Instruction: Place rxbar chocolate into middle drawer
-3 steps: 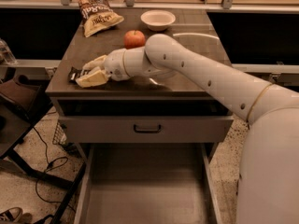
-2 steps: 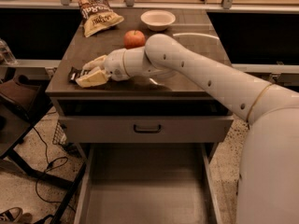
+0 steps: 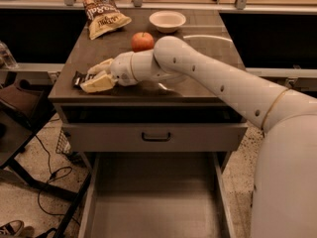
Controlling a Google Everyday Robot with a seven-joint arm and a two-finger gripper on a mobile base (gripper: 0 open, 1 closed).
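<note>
The rxbar chocolate point(image 3: 79, 78), a dark wrapper, lies at the front left corner of the counter top point(image 3: 208, 53); only its left end shows. My gripper point(image 3: 95, 75) is down on the counter right at the bar, reaching in from the right and covering the rest of it. The middle drawer point(image 3: 153, 207) is pulled out below the counter, with a bare grey floor and nothing in it.
A red apple point(image 3: 142, 41) sits just behind my wrist. A tan chip bag point(image 3: 103, 15) and a white bowl point(image 3: 167, 20) stand at the back. The upper drawer front with a dark handle point(image 3: 156, 136) is closed. A chair and cables are on the left floor.
</note>
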